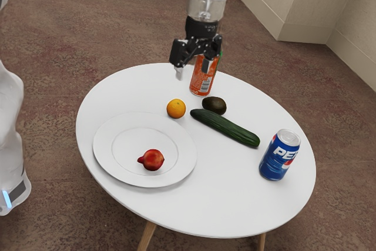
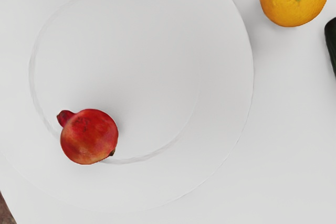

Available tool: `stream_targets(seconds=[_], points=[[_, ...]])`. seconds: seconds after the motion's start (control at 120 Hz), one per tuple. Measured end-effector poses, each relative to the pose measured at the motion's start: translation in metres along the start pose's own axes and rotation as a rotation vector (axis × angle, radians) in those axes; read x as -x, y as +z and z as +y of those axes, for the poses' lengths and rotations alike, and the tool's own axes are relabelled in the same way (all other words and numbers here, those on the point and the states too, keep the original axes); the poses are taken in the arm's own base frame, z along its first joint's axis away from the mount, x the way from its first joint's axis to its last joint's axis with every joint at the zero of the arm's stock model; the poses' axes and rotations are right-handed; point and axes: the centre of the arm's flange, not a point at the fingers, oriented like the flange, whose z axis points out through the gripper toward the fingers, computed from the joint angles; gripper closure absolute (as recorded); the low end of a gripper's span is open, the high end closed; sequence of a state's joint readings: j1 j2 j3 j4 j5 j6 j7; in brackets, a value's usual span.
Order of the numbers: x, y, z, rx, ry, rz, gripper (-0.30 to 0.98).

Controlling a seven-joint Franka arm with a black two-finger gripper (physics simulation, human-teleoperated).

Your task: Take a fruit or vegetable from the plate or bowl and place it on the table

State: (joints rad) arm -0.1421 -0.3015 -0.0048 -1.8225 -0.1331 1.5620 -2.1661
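- Round white table (image 1: 235, 204) over mottled brown floor (image 1: 53, 45).
- Pomegranate (image 1: 153, 160) on the plate (image 1: 107, 156), off-centre.
- Orange (image 1: 176, 109) just beyond the rim; cucumber (image 1: 226, 127) farther out.
- Our gripper (image 1: 192, 70) hangs empty, fingers spread.
- We judge this the approach: align over the pomegranate, then descend.

"PE" on the blue can (image 1: 274, 167)

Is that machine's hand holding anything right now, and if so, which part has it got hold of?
Nothing is held. The gripper is open, with nothing gripped between its fingers, and the red fruit rests on the plate.
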Motion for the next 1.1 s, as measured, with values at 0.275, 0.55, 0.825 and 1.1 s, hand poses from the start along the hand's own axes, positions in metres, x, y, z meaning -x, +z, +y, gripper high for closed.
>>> stream_targets(seconds=[0.275, 0.55, 0.825, 1.1], points=[[-0.004, 0.074, -0.04, -0.009, 0.023, -0.046, 0.0], [-0.002, 0.106, -0.031, 0.01, 0.05, -0.104, 0.0], [-0.02, 0.143, -0.054, 0.016, 0.106, -0.128, 0.0], [-0.028, 0.156, -0.048, 0.051, 0.206, -0.139, 0.0]])
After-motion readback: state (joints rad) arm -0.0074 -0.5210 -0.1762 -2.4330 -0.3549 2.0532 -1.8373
